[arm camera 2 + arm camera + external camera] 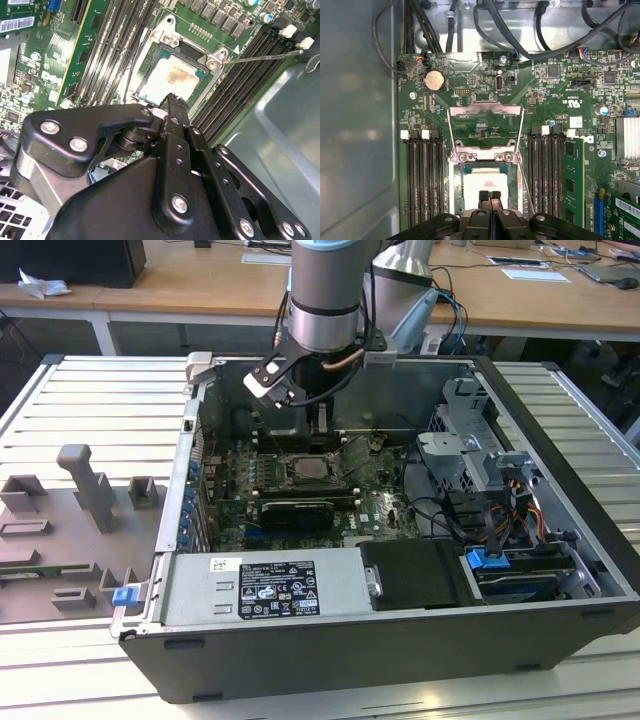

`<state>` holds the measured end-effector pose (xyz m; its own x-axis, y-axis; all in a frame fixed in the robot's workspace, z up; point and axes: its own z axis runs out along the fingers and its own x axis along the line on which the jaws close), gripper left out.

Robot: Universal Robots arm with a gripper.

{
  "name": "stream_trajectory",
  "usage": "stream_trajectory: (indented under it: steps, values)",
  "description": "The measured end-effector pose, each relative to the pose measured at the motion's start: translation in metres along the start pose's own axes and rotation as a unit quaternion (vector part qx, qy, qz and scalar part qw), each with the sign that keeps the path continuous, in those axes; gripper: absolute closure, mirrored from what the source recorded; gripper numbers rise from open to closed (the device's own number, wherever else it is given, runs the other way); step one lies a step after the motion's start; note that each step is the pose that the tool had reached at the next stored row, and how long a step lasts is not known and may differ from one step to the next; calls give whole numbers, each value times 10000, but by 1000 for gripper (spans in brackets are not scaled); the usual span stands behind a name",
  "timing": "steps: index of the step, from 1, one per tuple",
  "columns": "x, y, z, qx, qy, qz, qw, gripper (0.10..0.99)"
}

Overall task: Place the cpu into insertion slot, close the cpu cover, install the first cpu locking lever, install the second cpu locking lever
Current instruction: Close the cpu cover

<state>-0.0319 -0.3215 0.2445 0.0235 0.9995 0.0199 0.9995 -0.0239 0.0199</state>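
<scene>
The cpu [485, 186] lies flat in the insertion slot [456, 192], its pale metal top showing in both wrist views [172, 77]. The cpu cover [485, 106] is swung back open from its hinge, and the green board shows through its window. My gripper [489, 195] is shut with nothing between the fingers, its tips just above the near edge of the cpu [172, 98]. One thin wire locking lever [265, 56] sticks out raised beside the slot [526, 187]. In the exterior view the gripper [320, 428] hangs over the slot [312, 472] inside the open computer case.
Long black memory slots [422, 180] flank the slot on both sides, one holding a green module [574, 180]. Cables [530, 45] run along the case wall. A black expansion card [297, 510], the power supply [262, 590] and drive cages [480, 460] crowd the case.
</scene>
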Motion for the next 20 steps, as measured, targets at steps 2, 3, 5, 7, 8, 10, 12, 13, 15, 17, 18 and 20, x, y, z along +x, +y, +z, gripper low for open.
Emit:
stream_trajectory:
  steps: [2,3,5,7,8,10,12,13,15,17,18,20]
  values:
    - [0,0,-7,-1,1,0,10000,980]
    - [0,0,-14,0,0,0,10000,980]
    - [1,0,-19,-1,1,0,10000,980]
    - [1,1,-22,0,0,0,10000,980]
    - [1,0,-23,-1,1,0,10000,980]
    - [0,0,-26,0,0,0,10000,980]
    - [1,0,-29,0,0,0,10000,980]
    - [1,1,-30,0,1,0,10000,980]
    - [1,1,-33,-1,1,0,10000,980]
    - [-2,0,-35,0,5,1,10000,980]
    - [-1,0,-34,0,9,1,10000,980]
    - [-1,0,-34,0,17,1,10000,980]
